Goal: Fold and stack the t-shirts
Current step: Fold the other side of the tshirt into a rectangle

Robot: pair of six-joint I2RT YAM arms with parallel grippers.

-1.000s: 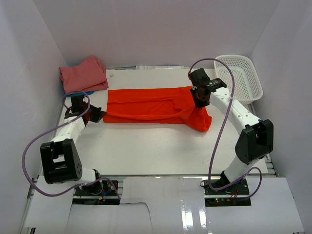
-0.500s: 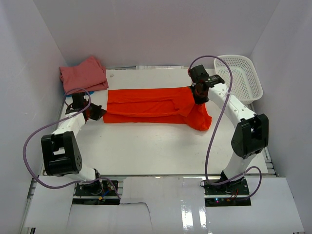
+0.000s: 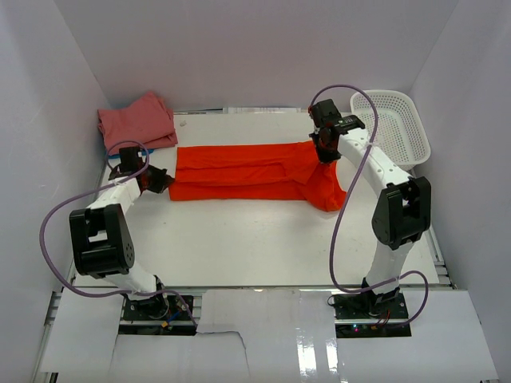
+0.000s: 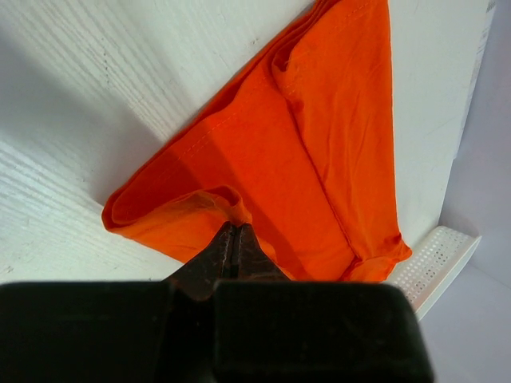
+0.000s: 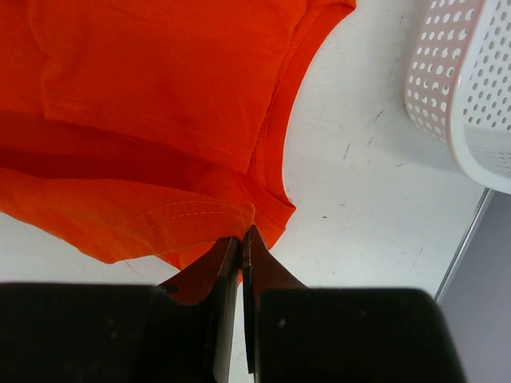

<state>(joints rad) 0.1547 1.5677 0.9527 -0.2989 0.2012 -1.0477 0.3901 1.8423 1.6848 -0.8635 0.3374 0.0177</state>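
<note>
The large orange-red t-shirt (image 3: pixel 247 171) lies stretched in a long band across the table's far half. My left gripper (image 3: pixel 162 182) is shut on its left end, the cloth pinched at the tips (image 4: pixel 234 231). My right gripper (image 3: pixel 326 152) is shut on a stitched hem at the right end (image 5: pixel 242 235), and a loose flap (image 3: pixel 329 193) of the shirt droops toward me below it. A salmon-pink t-shirt (image 3: pixel 137 121) sits folded at the back left corner. A strip of blue cloth shows beneath it.
A white mesh basket (image 3: pixel 399 128) stands at the back right, close beside my right gripper, its wall (image 5: pixel 471 96) showing in the right wrist view. White walls close in the table on three sides.
Both grippers have shifted toward the back of the table, still holding the shirt's ends. The right one has moved slightly farther, and the shirt has followed.
</note>
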